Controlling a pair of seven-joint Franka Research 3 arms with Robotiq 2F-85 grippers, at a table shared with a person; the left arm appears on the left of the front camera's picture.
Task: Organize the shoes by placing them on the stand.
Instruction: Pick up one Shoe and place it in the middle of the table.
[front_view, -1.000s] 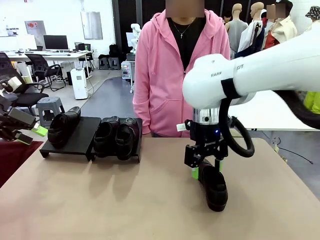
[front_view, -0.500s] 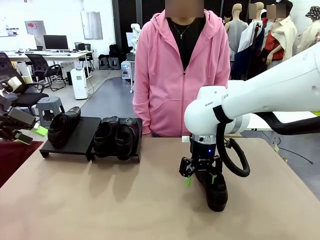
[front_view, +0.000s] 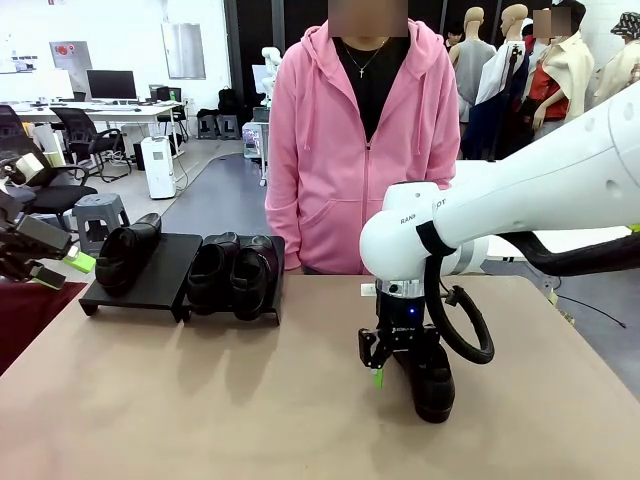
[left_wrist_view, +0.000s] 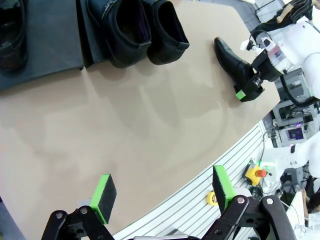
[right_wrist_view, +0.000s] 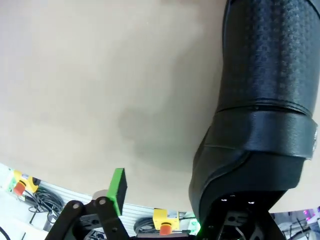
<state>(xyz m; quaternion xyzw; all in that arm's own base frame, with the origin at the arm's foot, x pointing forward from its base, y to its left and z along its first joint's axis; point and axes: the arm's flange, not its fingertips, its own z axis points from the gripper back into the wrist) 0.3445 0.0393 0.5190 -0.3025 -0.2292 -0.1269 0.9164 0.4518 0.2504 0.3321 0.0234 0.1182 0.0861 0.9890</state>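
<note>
With 3 shoes (front_view: 215, 272) atop stand (front_view: 160, 278)

Right gripper (front_view: 400, 362) pointed straight down beneath its bent white arm, jaws apart, one green pad (right_wrist_view: 117, 188) exposed. Left gripper (left_wrist_view: 162, 191) hung spread wide, holding nothing.

Glossy white right arm (front_view: 520, 200) with looping black cable, black end effector (front_view: 392, 362) with green pads, person's pink zip hoodie (front_view: 362, 150)
</note>
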